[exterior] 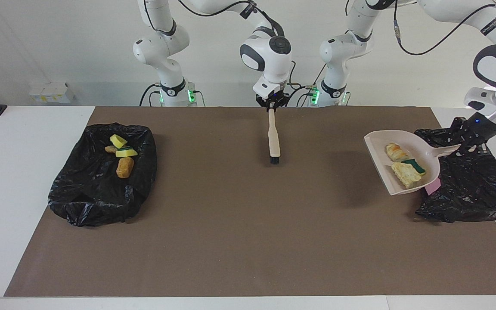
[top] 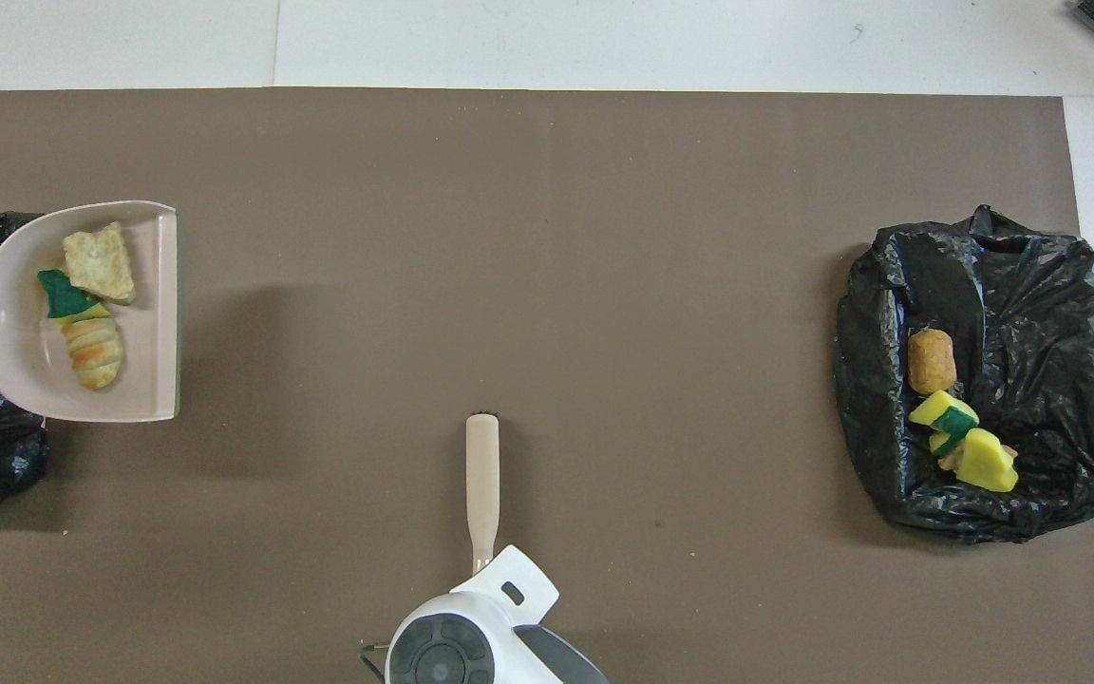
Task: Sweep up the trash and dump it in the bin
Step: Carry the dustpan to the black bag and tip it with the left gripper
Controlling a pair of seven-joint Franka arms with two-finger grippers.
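the left gripper (exterior: 471, 148), clamped on the handle of the raised dustpan (exterior: 379, 144), carries three trash scraps (exterior: 405, 165) at the edge of the black bin bag (exterior: 472, 193), the dump step, which next needs tipping the pan over the bag, while the right gripper (exterior: 272, 106), closed on the hand brush (exterior: 274, 140), moves back toward the robot's edge of the table.

Brown mat (exterior: 230, 241) over a white table (exterior: 24, 193), small white boxes (exterior: 51, 92) by the wall

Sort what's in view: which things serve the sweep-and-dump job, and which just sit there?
Job: dustpan carrying trash scraps, held by left pincer at black bin bag; hand brush in right pincer.
Idle: second black bag with scraps.
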